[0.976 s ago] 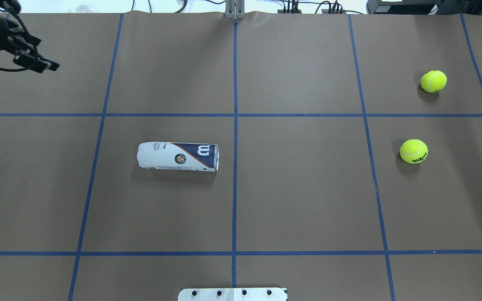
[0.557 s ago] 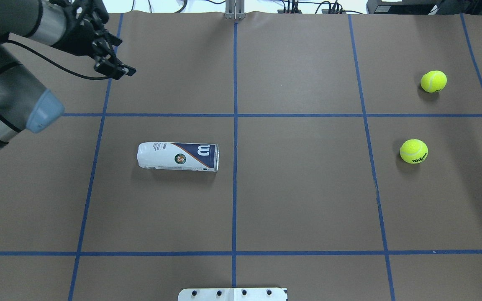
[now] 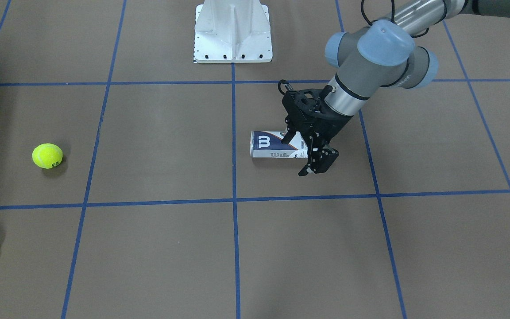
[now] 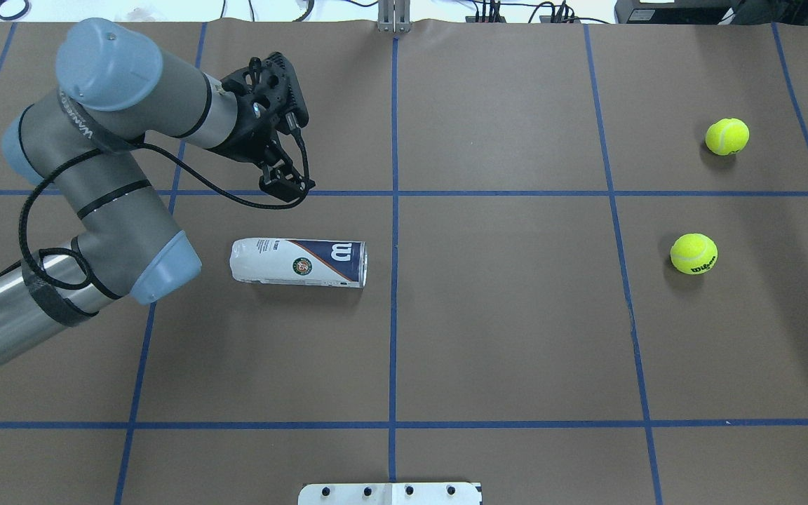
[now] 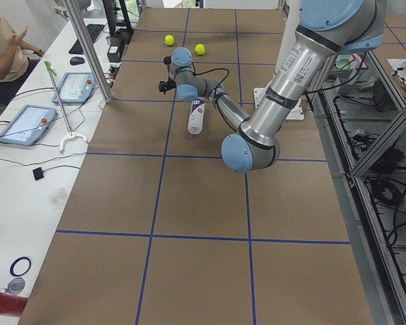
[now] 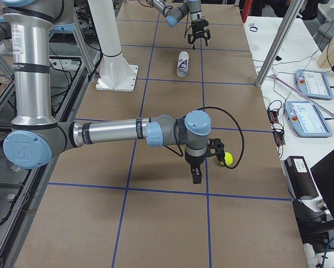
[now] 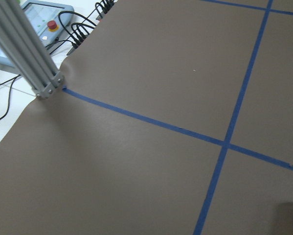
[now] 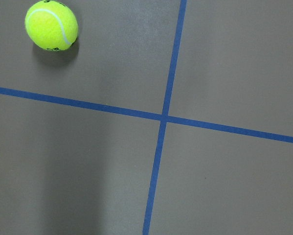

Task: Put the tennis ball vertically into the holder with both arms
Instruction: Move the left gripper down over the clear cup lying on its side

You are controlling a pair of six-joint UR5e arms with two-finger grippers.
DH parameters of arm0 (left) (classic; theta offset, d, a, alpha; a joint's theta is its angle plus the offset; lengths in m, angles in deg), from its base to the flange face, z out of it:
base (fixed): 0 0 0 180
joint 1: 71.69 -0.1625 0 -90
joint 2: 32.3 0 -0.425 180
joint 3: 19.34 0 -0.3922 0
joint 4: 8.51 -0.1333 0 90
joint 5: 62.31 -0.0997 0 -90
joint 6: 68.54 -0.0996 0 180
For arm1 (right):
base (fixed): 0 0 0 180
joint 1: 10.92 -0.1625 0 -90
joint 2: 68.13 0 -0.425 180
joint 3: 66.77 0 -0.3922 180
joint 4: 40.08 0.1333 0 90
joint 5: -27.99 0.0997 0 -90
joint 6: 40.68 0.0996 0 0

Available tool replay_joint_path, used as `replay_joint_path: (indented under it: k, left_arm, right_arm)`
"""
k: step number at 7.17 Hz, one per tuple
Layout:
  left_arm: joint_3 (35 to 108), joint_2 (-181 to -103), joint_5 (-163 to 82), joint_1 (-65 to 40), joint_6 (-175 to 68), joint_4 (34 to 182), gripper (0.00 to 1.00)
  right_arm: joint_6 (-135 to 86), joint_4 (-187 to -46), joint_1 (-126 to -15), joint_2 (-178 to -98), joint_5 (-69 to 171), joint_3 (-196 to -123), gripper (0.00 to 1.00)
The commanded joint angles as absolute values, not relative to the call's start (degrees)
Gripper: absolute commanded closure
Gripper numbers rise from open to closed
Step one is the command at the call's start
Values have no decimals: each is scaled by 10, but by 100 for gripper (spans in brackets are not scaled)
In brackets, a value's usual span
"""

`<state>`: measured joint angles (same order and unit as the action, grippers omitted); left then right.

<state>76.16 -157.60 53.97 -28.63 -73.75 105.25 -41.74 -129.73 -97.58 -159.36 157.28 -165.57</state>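
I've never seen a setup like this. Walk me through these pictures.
Two robot arms work at a paper-covered table. Two pictures look down from above, one from behind the robot and one facing it; two look along the table from its ends; two come from cameras on the wrists. A ball tube lies on its side; two tennis balls lie loose. The left claw hangs open and empty near the tube. The right claw is near one ball; nothing is held.

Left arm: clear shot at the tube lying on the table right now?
Likely yes. The left hand hovers close to the holder, just past its far side. The holder lies on its side, and nothing stands between them in the overhead view.
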Motion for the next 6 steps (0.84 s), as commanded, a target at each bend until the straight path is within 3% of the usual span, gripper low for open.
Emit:
replay_joint_path:
  k: [1,6]
  left_arm:
    - [800,-1621,521,-332,-826,885,1]
    - [772,-1623,420,-397,-910,883,1]
  right_arm:
    - [-417,-1297,-975,-1594,1573,-1656,0]
    - [-417,-1297,-976,-1594,1573,-1656,0]
